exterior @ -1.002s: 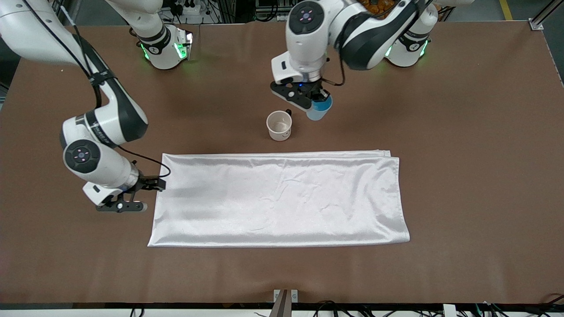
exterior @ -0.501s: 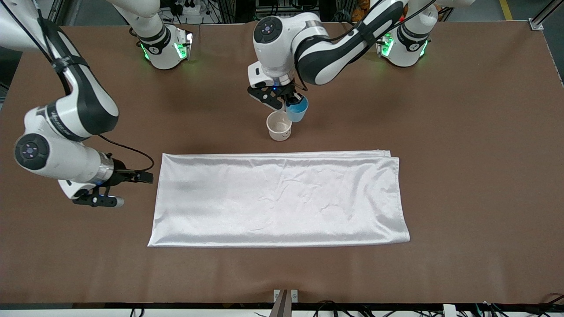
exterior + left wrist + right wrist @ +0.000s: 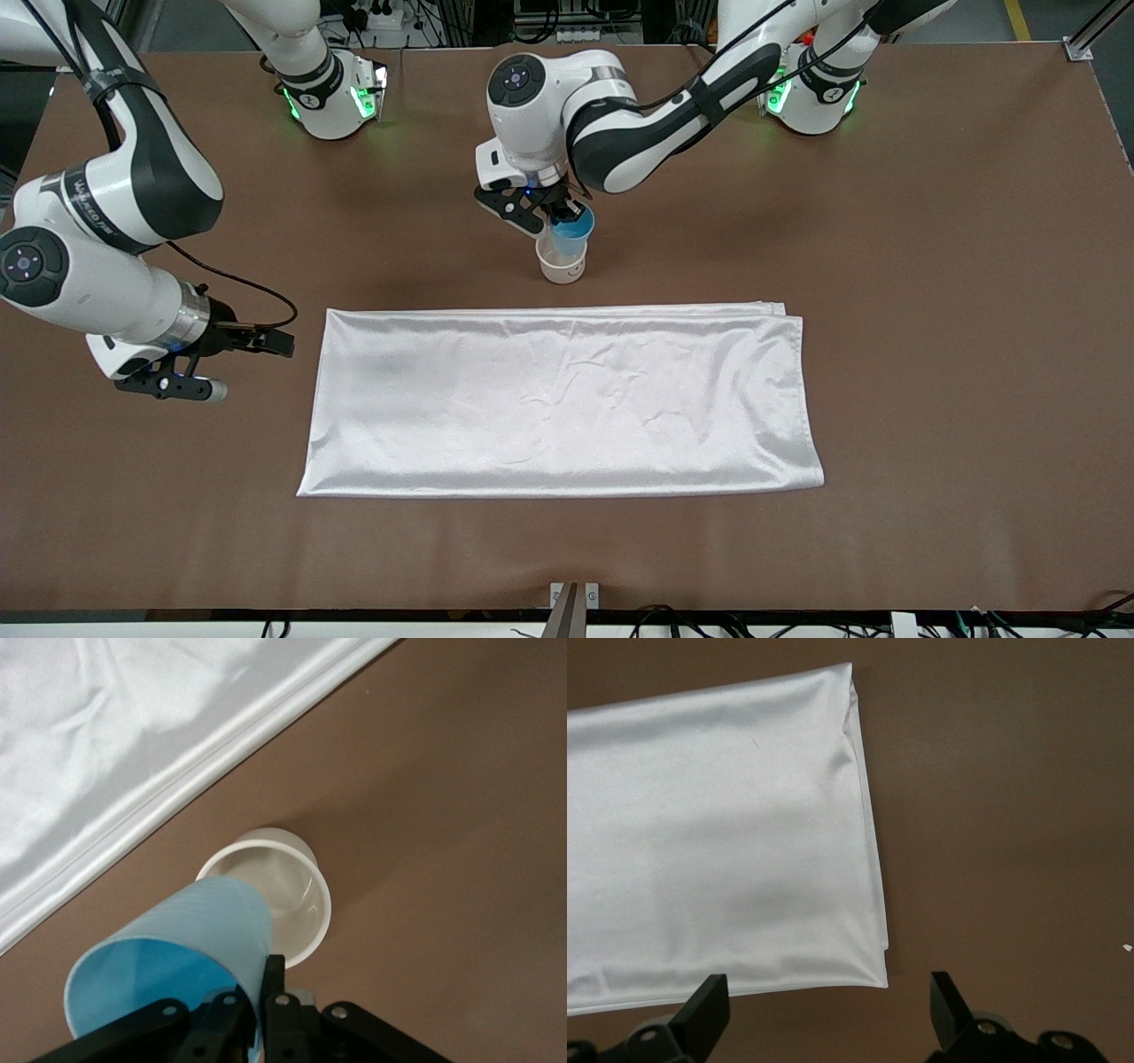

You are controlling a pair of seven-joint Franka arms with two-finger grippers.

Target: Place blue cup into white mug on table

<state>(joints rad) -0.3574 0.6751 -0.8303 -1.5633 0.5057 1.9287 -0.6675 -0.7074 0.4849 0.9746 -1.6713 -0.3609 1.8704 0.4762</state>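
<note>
Left claw (image 3: 556,215): I see it over the white mug, and it is pinching the rim of the blue cup. One finger is inside the cup and one is outside, closed tight on the wall.
Blue cup (image 3: 570,229): I see it held up in the air, tipped a little, with its bottom end just at the top of the mug. In the left wrist view the cup (image 3: 177,954) leans over the mug's open mouth. I cannot tell if it touches the mug.
White mug (image 3: 562,262): it stands upright on the counter, a bit farther from the front camera than the cloth. In the left wrist view I can look down into the mug (image 3: 282,892), and I see only its pale inside.
Right claw (image 3: 237,341): I see it high over the bare counter, next to the end of the cloth at the right arm's end. Its fingers are spread wide apart and hold nothing. This arm moves up and away from the cloth.
White cloth (image 3: 562,400): it lies flat, folded in a long shape, nearer the front camera than the mug.
Counter (image 3: 930,266): big, brown and flat.
</note>
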